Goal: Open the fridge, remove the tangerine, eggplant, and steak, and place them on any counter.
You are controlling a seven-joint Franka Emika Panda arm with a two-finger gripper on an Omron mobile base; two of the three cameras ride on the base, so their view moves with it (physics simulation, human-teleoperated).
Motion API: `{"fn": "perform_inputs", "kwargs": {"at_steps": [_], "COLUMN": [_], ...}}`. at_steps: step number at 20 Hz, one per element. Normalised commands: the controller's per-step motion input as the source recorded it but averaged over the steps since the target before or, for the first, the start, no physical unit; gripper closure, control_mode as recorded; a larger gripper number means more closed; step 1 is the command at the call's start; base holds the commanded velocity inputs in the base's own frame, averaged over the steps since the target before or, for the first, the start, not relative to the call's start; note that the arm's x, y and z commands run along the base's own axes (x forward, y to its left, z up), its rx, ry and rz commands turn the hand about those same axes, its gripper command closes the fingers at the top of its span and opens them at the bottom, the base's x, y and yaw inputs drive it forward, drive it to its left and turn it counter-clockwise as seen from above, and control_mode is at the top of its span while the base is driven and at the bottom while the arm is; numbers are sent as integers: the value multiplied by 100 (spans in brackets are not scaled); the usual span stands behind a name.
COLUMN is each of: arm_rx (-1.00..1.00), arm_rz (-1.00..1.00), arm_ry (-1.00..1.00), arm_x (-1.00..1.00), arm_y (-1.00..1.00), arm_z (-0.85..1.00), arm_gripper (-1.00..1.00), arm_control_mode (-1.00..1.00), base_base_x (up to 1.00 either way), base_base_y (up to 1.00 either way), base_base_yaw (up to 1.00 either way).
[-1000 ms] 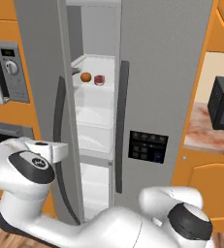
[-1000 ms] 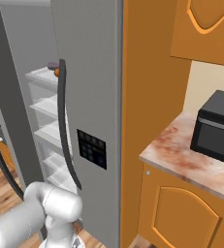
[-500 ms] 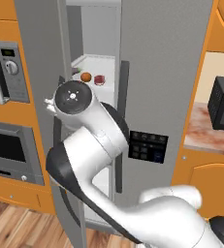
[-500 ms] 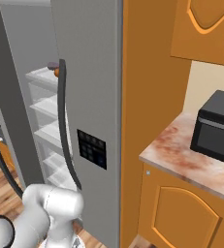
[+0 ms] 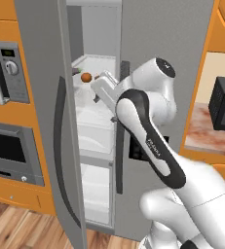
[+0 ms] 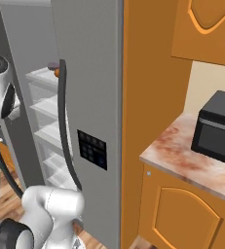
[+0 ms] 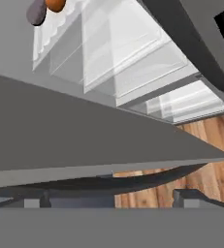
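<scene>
Tangerine [image 5: 86,77] up on the fridge [image 5: 162,34] shelf, gripper [image 7: 111,196] at the door edge with its jaws spread wide and holding nothing.

From the hand view, the tangerine [image 7: 55,4] sits at the far upper left, well apart from the gripper, with a dark rounded thing touching its left side, probably the eggplant [image 7: 36,12]; its long axis cannot be told. The fridge's open left door [image 7: 84,140] runs as a grey slab across that view, between the fingertips [image 7: 184,196] and the white shelves [image 7: 118,53]. I judge that the hand must clear that door edge, then reach up and inward past it to the shelf. The steak cannot be made out. The surface [image 6: 182,155] lies right of the fridge, beside a black box [image 6: 218,126].
</scene>
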Motion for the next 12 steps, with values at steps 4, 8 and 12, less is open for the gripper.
{"fn": "perform_inputs", "kwargs": {"at_steps": [4, 8, 12], "arm_rx": [29, 20, 9], "arm_rz": [25, 27, 28], "arm_ry": [29, 35, 26], "arm_x": [100, 100, 100], "arm_y": [10, 42, 62], "arm_z": [-27, -33, -31], "arm_gripper": [-100, -100, -100], "arm_control_mode": [-100, -100, -100], "base_base_x": [0, 0, 0], "base_base_y": [0, 0, 0], "base_base_yaw": [0, 0, 0]}}
